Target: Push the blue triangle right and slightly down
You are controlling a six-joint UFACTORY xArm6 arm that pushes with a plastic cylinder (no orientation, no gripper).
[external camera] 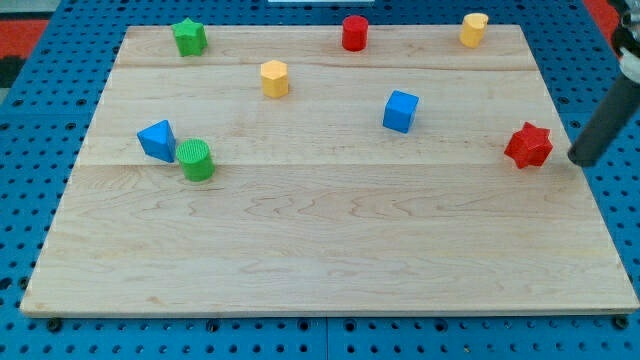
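The blue triangle (157,140) lies at the left of the wooden board (330,250), touching or almost touching the green cylinder (197,160) to its lower right. My tip (578,159) is at the view's right edge of the board, just right of the red star (529,146), far from the blue triangle.
A blue cube (400,110) sits right of centre. A yellow hexagon (274,78) is at upper centre. Along the top are a green star (189,37), a red cylinder (355,33) and a yellow block (473,29).
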